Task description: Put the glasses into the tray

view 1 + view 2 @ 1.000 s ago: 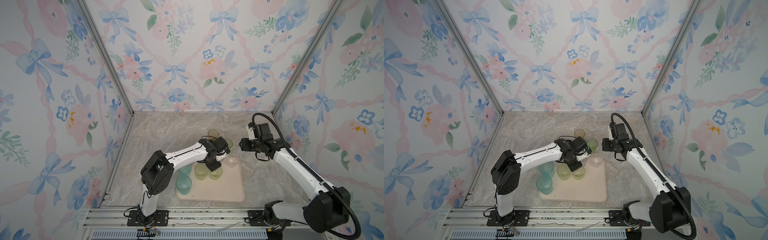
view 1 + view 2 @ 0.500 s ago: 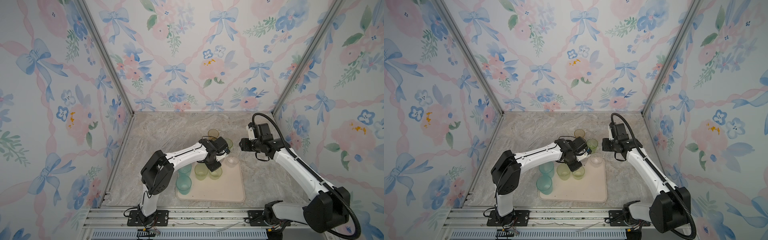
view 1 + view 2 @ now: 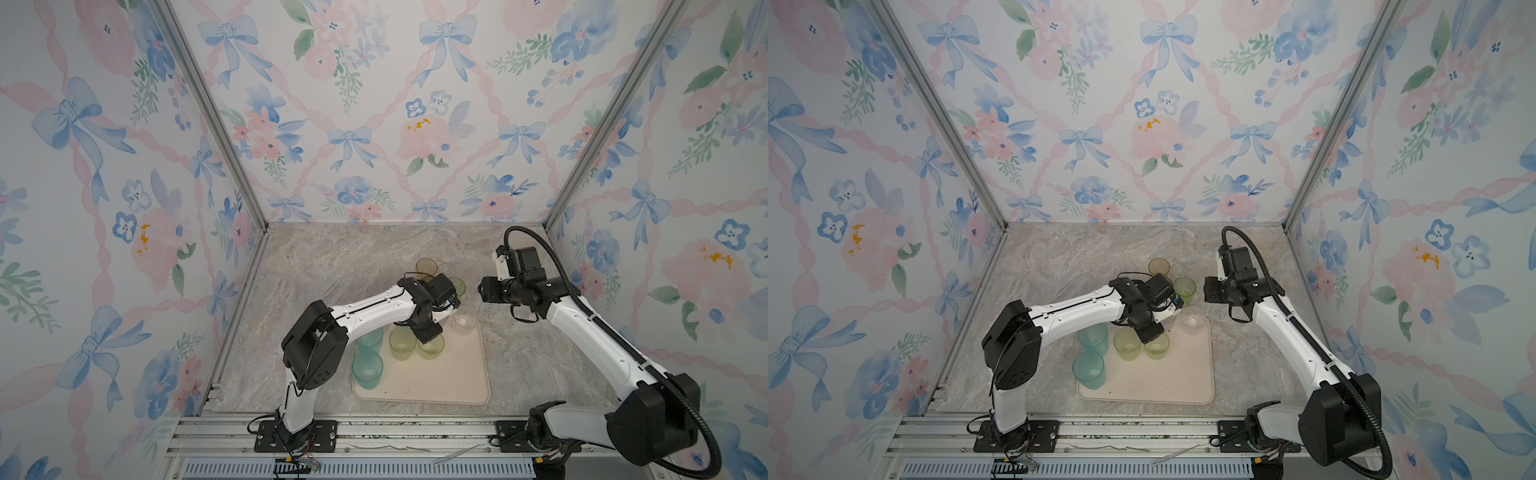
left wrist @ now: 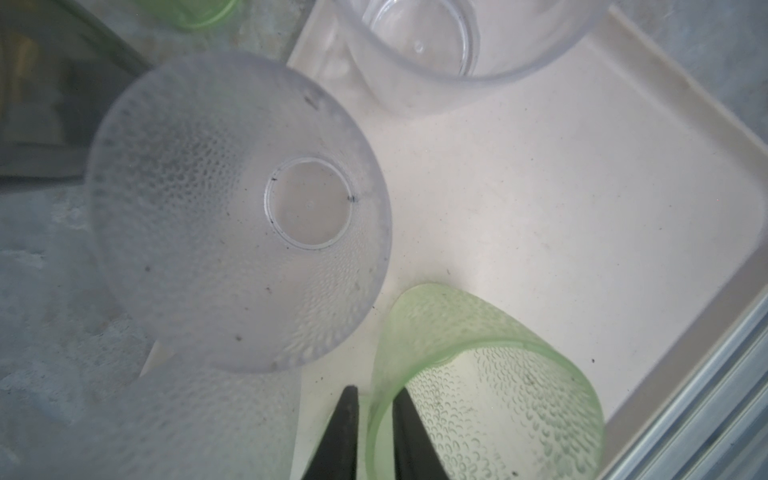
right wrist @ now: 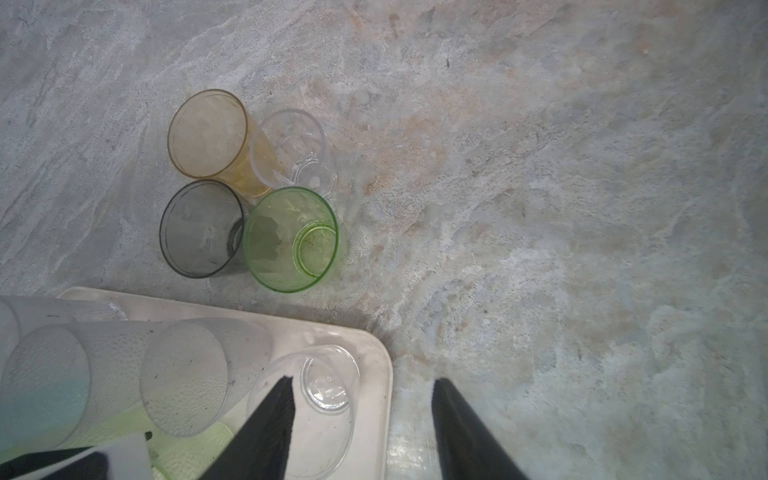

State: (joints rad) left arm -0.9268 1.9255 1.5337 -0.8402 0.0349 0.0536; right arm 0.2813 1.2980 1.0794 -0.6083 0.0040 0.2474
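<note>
My left claw [image 4: 376,390] stands slightly apart, astride the wall of a pale green tumbler [image 4: 498,395] upright in the tray [image 4: 540,208]. A sliver of tray shows between one finger and that wall. A frosted tumbler [image 4: 237,208] stands just beside.

My right claw [image 5: 363,386] is partly open and empty by the tray's corner, with a clear tumbler [image 5: 328,374] partly behind one finger. Amber [image 5: 208,133], smoky grey [image 5: 199,228] and bright green [image 5: 291,241] tumblers stand bunched on the tabletop [image 5: 540,166].

In both top views my wrist hides the left claw's fingers, and my arm partly covers one teal tumbler [image 3: 370,337].
</note>
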